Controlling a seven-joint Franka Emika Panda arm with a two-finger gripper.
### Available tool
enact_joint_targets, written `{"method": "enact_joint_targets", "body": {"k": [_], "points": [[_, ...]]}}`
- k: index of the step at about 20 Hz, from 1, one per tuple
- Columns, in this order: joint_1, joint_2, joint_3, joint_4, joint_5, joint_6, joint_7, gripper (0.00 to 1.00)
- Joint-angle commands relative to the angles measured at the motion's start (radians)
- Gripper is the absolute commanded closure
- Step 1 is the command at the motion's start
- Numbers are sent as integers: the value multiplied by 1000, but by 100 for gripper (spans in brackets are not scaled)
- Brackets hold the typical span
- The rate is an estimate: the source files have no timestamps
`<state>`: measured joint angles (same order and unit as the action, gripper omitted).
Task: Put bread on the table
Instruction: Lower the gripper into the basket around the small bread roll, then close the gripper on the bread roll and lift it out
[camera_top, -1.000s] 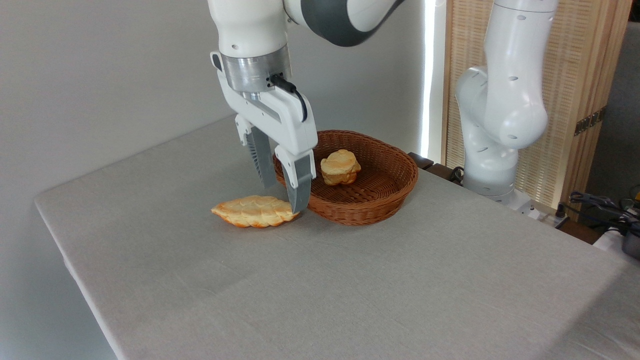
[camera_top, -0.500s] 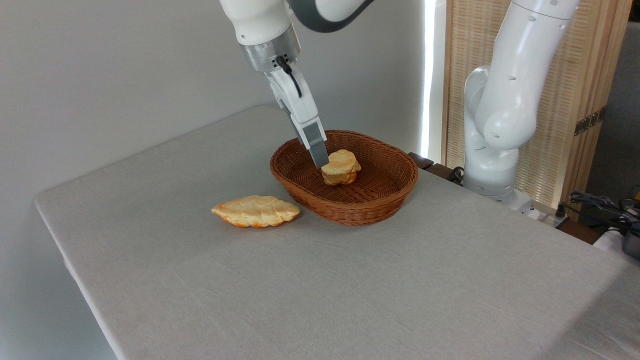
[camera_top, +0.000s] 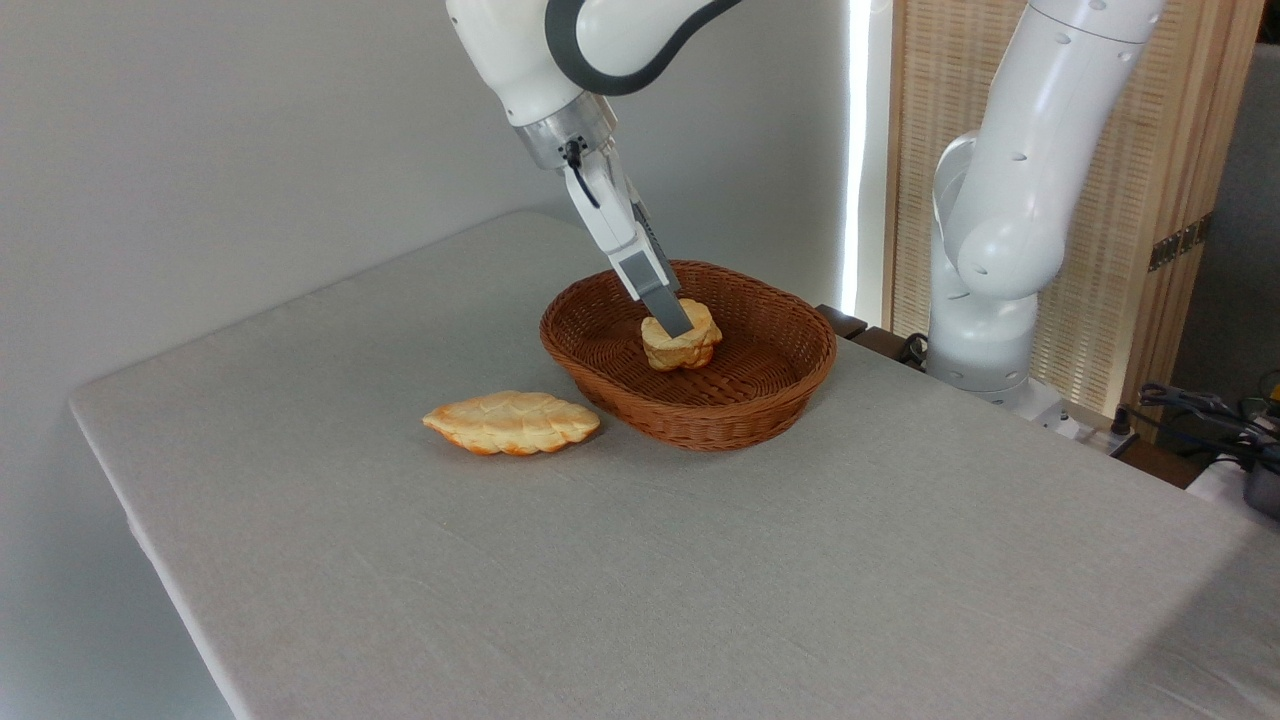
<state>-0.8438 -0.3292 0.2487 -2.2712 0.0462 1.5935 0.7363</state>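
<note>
The gripper (camera_top: 675, 325) points down and to the right, with its grey tip reaching into the basket (camera_top: 770, 400). Both grey fingers show from this side, and the near one lies across the top of the bread (camera_top: 685, 345). The other finger is partly hidden behind it, so I cannot tell if the hand is squeezing the bread or just touching it. The bread is a small lumpy yellow bun with brown edges, and it sits right under the finger tip, in the middle of the brown basket. It looks like it rests on the basket floor. The basket is woven and oval, with low sides all around the bun and the finger tip. Down and to the left of the gripper, just outside the basket wall, lies a flat bread (camera_top: 512, 422) shaped like a long leaf. It is on the cloth, very near the basket, but I cannot tell if it touches it. Under it all is the table (camera_top: 700, 580) — big, with a plain light grey cloth top that spreads out wide toward the front. Up from the gripper, the white arm (camera_top: 530, 60) bends over the top of the picture and comes down on the right side, where its thick white base (camera_top: 985, 330) stands at the far edge of the table. Behind the base is a wooden screen (camera_top: 1130, 200) — it is pale and has thin slats.
</note>
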Motion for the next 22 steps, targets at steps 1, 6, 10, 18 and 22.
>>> {"method": "enact_joint_targets", "body": {"k": [1,6,10,18,22], "points": [[-1,7,-38,-34,18,32,-1,0],[-3,50,-61,-36,7,78,-1,0],[-3,94,-85,-36,7,83,-1,0],[-1,107,-88,-33,9,80,3,49],[3,98,-88,-30,11,69,8,57]]}}
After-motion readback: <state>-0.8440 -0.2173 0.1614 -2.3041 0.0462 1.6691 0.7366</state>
